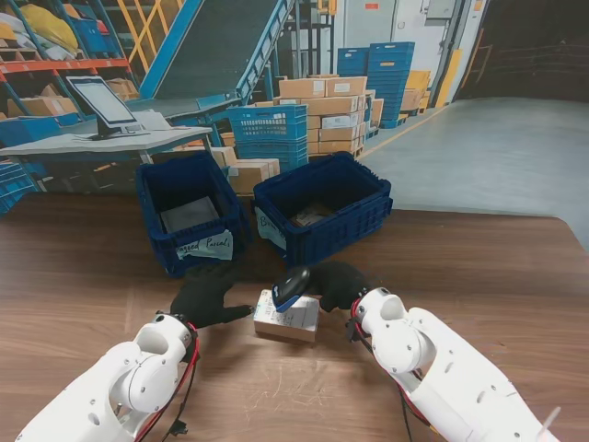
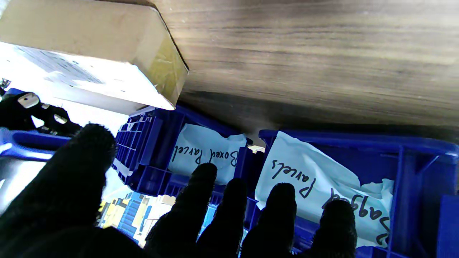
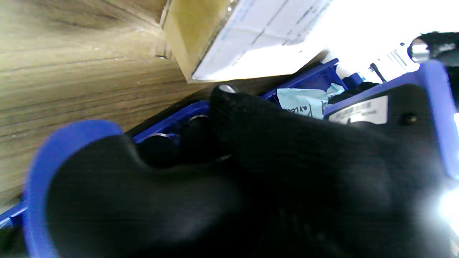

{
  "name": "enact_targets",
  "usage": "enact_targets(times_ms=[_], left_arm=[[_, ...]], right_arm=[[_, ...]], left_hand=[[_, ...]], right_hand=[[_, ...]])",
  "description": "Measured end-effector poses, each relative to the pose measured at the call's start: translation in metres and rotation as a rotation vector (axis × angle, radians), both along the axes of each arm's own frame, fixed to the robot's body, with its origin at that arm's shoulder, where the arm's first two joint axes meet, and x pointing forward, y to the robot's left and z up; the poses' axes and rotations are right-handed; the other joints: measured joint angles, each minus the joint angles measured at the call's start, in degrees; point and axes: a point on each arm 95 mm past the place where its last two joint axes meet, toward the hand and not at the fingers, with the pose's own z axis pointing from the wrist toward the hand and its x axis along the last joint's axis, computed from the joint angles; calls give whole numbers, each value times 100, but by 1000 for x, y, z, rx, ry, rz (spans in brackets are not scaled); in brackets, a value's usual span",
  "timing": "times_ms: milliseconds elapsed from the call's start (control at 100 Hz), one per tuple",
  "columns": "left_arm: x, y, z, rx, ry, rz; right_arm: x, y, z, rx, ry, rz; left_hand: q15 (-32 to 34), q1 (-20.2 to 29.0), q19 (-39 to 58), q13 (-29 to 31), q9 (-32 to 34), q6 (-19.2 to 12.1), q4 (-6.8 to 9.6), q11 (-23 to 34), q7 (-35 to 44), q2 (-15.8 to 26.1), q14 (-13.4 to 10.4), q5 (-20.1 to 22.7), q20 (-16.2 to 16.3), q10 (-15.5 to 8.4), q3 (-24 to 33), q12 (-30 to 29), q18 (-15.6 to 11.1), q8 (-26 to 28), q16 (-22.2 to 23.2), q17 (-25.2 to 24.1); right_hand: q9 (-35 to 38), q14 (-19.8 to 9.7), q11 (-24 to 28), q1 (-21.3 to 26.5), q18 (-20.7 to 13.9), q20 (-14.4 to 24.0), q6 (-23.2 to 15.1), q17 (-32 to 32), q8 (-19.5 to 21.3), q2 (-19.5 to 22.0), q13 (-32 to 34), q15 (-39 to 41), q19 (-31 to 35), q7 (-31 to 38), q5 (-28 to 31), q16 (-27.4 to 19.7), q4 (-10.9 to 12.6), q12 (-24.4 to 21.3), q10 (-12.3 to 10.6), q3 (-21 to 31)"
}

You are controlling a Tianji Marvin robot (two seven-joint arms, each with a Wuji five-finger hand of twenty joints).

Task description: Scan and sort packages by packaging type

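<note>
A small cardboard box (image 1: 287, 317) (image 2: 89, 61) (image 3: 247, 39) with a white label lies on the wooden table between my hands. My right hand (image 1: 340, 284) is shut on a black and blue barcode scanner (image 1: 291, 287) (image 3: 394, 118), whose head hangs just over the box's label. My left hand (image 1: 207, 295), in a black glove, hovers open over the table with its fingers (image 2: 229, 211) spread; its thumb reaches to the box's left side. Two blue crates stand beyond: the left crate (image 1: 189, 216) labelled "Bagged Parcels" (image 2: 322, 186), the right crate (image 1: 322, 207) labelled "Boxed Parcels" (image 2: 206, 152).
A grey flat parcel (image 1: 189, 215) lies in the left crate, and a pale brown and white parcel lies in the right one. Behind the table are a monitor (image 1: 101, 103) on a desk, stacked cardboard boxes (image 1: 331, 115) and blue baskets (image 1: 271, 133).
</note>
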Motion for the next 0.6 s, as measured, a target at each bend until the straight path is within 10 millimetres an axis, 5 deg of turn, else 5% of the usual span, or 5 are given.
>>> enact_targets(times_ms=[600], left_arm=[[-3, 6, -7, -34, 15, 8]], right_arm=[[11, 12, -17, -58, -27, 3]], left_hand=[[0, 0, -75, 0, 0, 0, 0, 1, 0, 0, 2, 0, 60, 54, 96, 0, 0, 1, 0, 0]], right_hand=[[3, 0, 0, 0, 0, -5, 0, 4, 0, -1, 3, 13, 0, 0, 0, -22, 0, -4, 0, 0]])
